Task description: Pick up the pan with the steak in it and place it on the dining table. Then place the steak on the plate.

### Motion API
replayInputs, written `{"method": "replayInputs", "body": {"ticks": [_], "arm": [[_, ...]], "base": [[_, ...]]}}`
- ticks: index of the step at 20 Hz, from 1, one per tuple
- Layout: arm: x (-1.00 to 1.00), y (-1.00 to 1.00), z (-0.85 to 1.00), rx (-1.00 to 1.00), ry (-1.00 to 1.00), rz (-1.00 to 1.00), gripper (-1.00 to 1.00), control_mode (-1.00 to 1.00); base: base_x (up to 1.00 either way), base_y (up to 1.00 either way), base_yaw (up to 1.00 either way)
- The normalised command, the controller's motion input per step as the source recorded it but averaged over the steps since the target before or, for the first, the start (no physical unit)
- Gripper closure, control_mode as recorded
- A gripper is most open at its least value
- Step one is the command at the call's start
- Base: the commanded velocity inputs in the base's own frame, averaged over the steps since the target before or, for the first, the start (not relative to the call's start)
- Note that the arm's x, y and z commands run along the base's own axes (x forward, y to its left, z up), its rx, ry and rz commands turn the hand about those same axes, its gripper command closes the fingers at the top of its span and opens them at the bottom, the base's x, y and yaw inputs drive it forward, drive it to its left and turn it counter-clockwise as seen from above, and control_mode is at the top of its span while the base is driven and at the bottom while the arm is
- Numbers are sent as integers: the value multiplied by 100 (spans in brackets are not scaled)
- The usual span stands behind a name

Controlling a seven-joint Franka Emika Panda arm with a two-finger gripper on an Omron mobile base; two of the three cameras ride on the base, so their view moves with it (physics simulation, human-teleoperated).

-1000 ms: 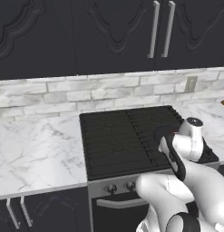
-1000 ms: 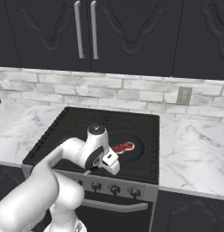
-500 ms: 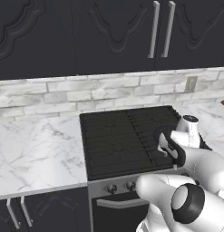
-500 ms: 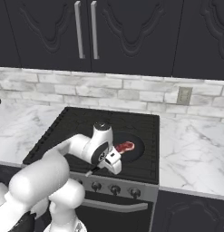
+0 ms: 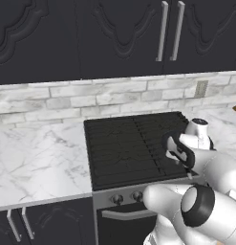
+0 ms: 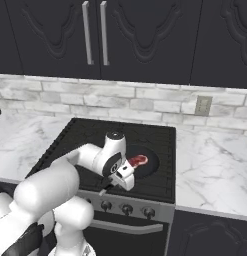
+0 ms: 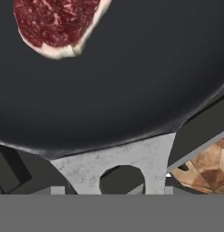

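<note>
Steak lies in the pan on the stove at the right base view's centre, where the pincer has reached the pan's near rim; whether it is spread or pinching, I cannot tell.

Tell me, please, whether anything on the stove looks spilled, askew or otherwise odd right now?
Nothing stands out. The steak lies flat inside the pan, near its middle, and the pan sits level on the stove. No spill or damage shows.
</note>
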Motion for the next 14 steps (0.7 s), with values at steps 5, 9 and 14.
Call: {"method": "replayInputs", "body": {"ticks": [5, 9, 14], "arm": [[-4, 2, 48, 4, -6, -4, 100, -100], [-15, 9, 77, 3, -6, -1, 100, -100], [-28, 24, 84, 1, -1, 0, 100, -100]], "base": [[0, 0, 0], [0, 0, 0], [0, 0, 0]]}}
